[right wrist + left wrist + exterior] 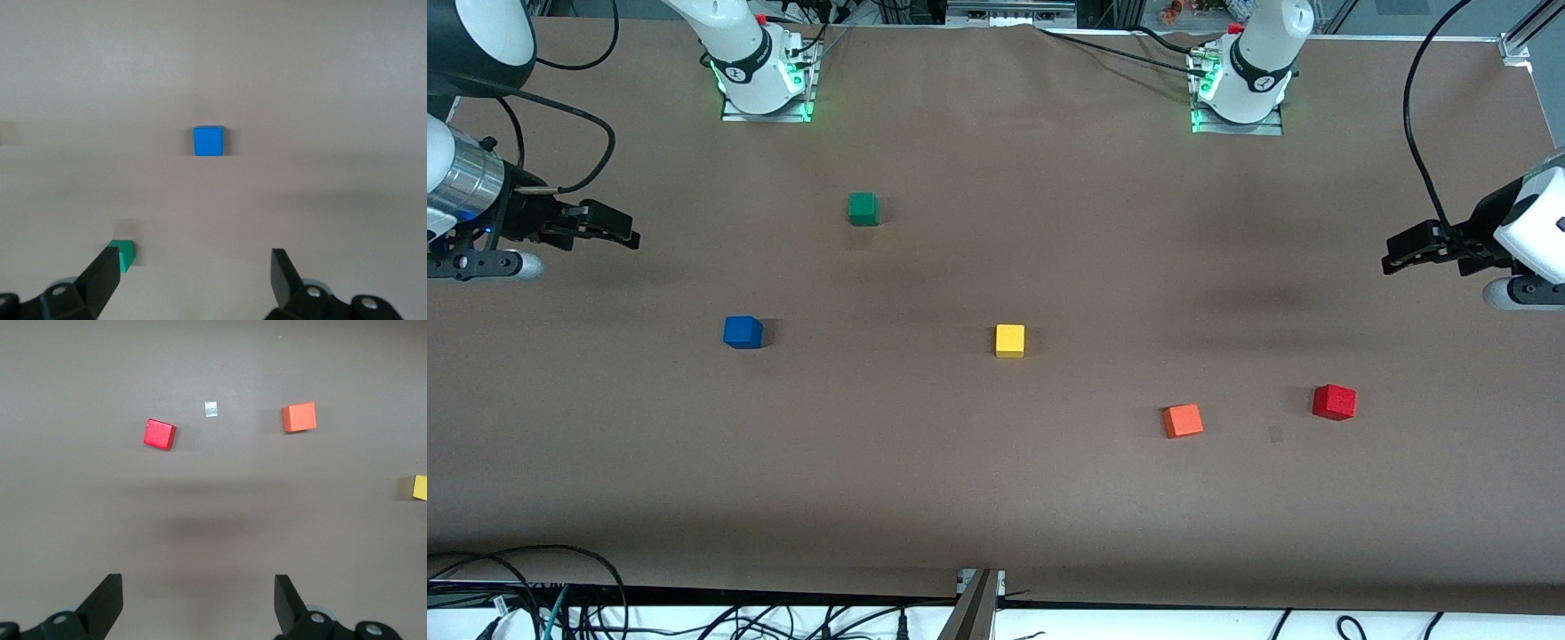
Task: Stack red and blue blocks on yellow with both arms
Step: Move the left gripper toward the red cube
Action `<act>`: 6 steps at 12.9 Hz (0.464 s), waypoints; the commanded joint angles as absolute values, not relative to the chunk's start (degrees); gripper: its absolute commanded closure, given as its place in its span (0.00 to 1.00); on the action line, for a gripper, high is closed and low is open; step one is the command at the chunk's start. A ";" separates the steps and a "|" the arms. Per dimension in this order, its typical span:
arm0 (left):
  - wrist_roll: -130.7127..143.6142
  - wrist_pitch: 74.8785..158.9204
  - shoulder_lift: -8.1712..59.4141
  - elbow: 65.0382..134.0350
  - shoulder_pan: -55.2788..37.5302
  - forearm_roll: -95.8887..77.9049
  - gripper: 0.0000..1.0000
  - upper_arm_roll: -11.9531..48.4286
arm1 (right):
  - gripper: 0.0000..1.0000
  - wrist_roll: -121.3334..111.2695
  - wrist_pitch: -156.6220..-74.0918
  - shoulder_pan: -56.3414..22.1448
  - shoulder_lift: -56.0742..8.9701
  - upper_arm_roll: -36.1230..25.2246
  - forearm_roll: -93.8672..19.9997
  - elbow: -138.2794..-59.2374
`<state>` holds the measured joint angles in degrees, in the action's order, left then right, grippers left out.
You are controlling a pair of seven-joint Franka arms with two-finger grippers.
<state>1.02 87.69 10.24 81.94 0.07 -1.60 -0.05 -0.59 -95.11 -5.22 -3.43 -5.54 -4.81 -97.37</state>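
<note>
The yellow cube [1010,340] sits mid-table; its edge shows in the left wrist view [420,487]. The blue cube [743,332] lies toward the right arm's end and shows in the right wrist view [208,141]. The red cube [1334,402] lies toward the left arm's end, nearer the front camera, and shows in the left wrist view [159,434]. My left gripper [1396,253] [198,600] is open and empty, up in the air over the table's end. My right gripper [624,233] [195,277] is open and empty, up in the air over its own end.
An orange-red cube [1183,420] [298,417] lies between the yellow and red cubes, nearer the front camera. A green cube [863,209] [125,254] lies nearer the arm bases. A small pale patch [1275,434] [211,408] marks the cloth beside the red cube.
</note>
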 commanded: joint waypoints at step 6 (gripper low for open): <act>0.53 86.57 13.70 80.24 0.26 -1.76 0.00 -0.18 | 0.00 -0.97 -96.33 -5.01 -2.90 -5.62 -1.58 -96.06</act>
